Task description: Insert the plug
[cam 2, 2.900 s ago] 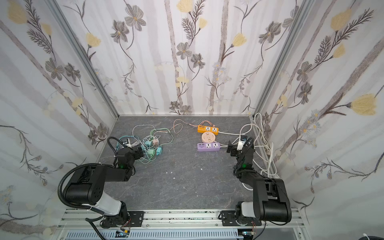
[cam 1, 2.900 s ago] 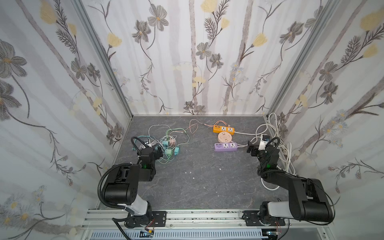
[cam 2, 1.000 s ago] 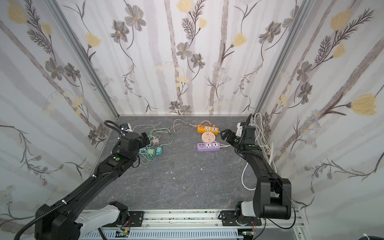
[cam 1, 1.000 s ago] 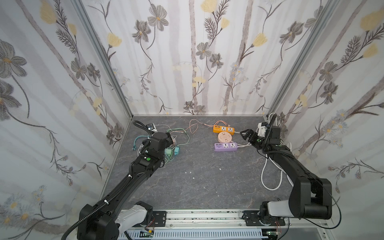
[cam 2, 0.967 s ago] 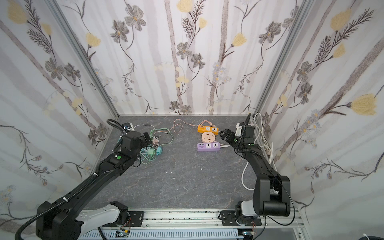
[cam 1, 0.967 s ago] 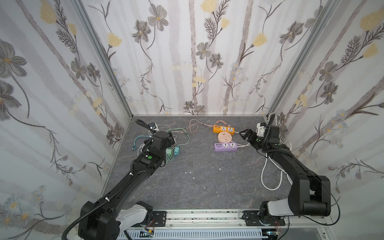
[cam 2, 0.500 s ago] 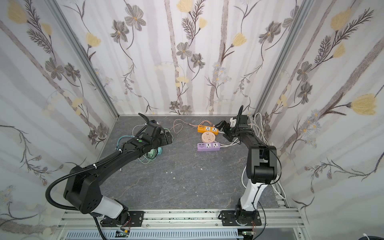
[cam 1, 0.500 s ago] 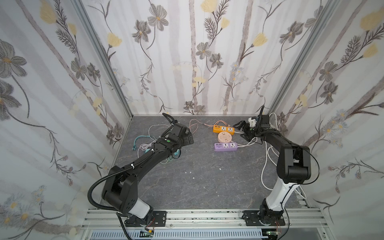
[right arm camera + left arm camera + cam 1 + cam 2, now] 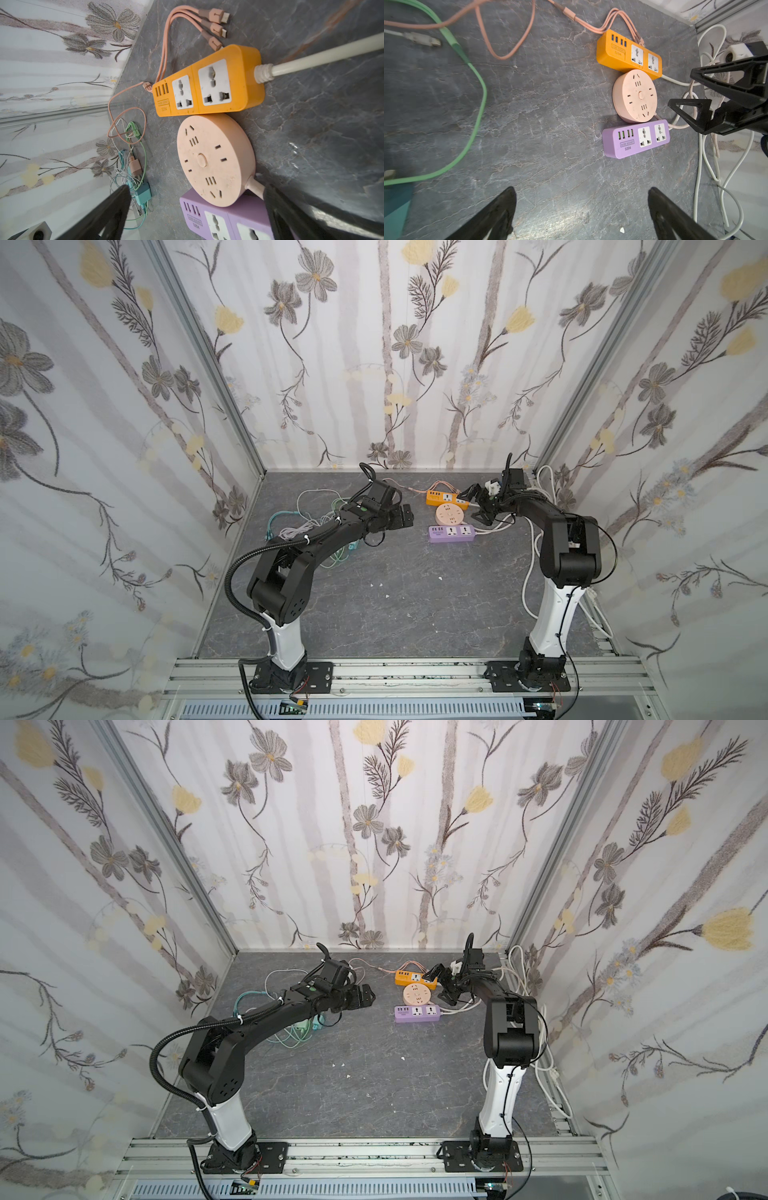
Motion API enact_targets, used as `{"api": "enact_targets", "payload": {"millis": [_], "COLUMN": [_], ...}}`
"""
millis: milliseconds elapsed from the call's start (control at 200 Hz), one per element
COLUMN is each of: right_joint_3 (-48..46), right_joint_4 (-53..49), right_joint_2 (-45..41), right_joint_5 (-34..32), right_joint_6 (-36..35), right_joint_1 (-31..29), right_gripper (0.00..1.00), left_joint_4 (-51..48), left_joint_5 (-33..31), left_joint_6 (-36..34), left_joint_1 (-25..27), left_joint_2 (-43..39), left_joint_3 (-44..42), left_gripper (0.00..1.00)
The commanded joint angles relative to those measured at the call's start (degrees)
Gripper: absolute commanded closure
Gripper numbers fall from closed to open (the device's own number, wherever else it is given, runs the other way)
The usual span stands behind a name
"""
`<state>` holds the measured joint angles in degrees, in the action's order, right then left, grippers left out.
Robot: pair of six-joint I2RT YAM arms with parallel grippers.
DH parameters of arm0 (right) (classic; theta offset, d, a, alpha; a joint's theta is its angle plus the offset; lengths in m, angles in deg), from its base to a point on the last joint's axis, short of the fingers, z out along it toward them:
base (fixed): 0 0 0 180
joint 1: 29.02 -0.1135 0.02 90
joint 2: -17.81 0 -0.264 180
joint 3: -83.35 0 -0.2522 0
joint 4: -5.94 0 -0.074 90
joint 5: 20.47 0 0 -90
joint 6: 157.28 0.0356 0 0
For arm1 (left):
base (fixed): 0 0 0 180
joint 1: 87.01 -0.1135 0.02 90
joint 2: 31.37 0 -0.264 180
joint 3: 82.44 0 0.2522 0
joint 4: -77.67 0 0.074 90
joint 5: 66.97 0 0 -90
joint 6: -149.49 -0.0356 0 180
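Plugs on loose cables are lying in a tangle [image 9: 305,520] at the middle left of both top views, on the grey bench [image 9: 395,593], well apart from the sockets. Within that heap the right wrist view is showing a teal plug [image 9: 143,194] and, just beside it, a pink plug [image 9: 135,166]. Neither is sitting in a socket. The top views are too small to tell the two apart, and the left arm [image 9: 320,537] is crossing over part of the heap.

Three socket units are sitting together right of centre, toward the back wall. An orange power strip [image 9: 442,498] is lying farthest back, and a round pink socket [image 9: 449,514] is touching it in the middle. A purple power strip [image 9: 452,533] is lying nearest the front, and the round one is possibly overlapping its edge. A three-headed pink cable [image 9: 212,27] is ending just beside the orange strip, unplugged.

The left fingers [image 9: 500,212] are standing spread wide and gripping nothing, hovering over bare bench between the tangle and the sockets. The right fingers [image 9: 112,207] are also spread wide and empty, hanging just right of the three units, above white cords [image 9: 699,166] that are trailing along the right edge of the bench.
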<state>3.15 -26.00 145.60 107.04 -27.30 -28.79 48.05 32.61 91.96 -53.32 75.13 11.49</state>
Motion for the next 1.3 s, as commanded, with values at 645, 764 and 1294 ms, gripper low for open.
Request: {"api": "enact_targets", "payload": {"millis": [645, 764, 1294], "right_joint_3": [-18.9, -23.7, -48.9], "right_joint_4": [5.2, 8.4, 26.0], "right_joint_2": [-10.1, -12.3, -28.5], "right_joint_5": [0.6, 1.2, -6.5], "right_joint_6": [1.3, 3.4, 22.3], "right_joint_1": [-3.5, -5.2, -13.9], "right_gripper": [0.01, 0.01, 0.01], "left_joint_4": [3.1, 6.1, 10.8], "left_joint_5": [12.2, 14.3, 9.8], "left_joint_6": [-0.4, 0.4, 1.9], "left_joint_1": [5.4, 6.6, 7.9], "left_joint_2": [24.9, 22.6, 2.9], "left_joint_3": [22.0, 15.6, -13.2], "left_gripper": [0.00, 0.00, 0.00]}}
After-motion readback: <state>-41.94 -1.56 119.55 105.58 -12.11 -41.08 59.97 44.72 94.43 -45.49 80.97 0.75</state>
